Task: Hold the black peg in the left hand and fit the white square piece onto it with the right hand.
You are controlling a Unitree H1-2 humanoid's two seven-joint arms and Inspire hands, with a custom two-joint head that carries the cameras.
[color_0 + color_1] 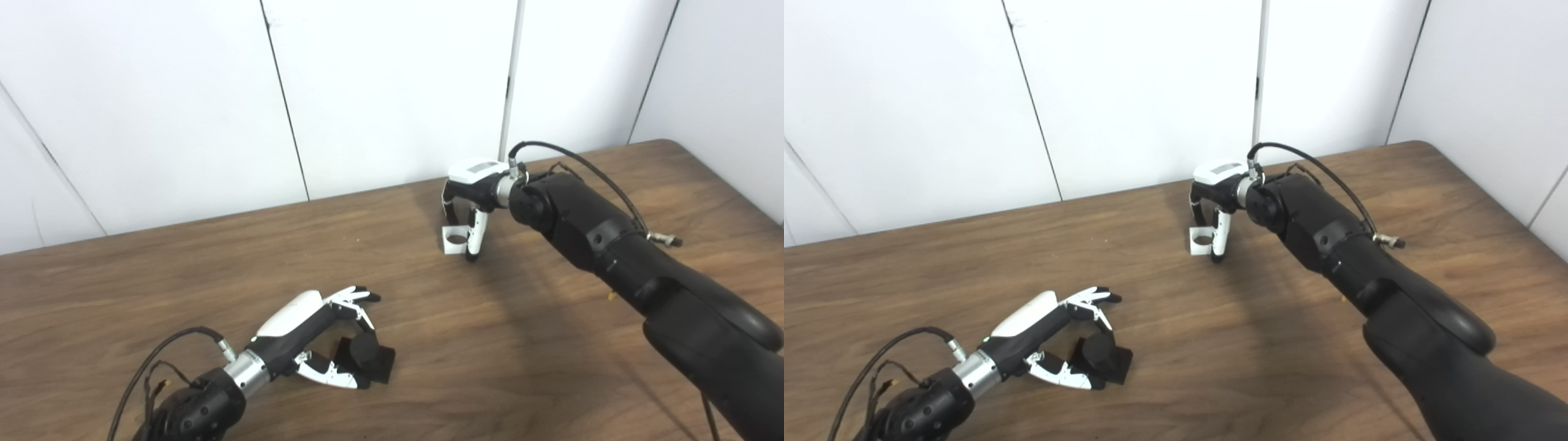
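The black peg, a short cylinder on a square black base, rests on the table near the front left. My left hand lies around it, fingers stretched over its far side and thumb along its near side, open and not clamped. Toward the back of the table stands the white square piece, its round hole showing. My right hand reaches down onto it from above. The thumb presses its right side and one fingertip its left, pinching the piece while it still touches the table.
The wooden table runs to a white panelled wall at the back, and its right edge shows at far right. My right forearm crosses the right half of the table. Cables loop off both wrists.
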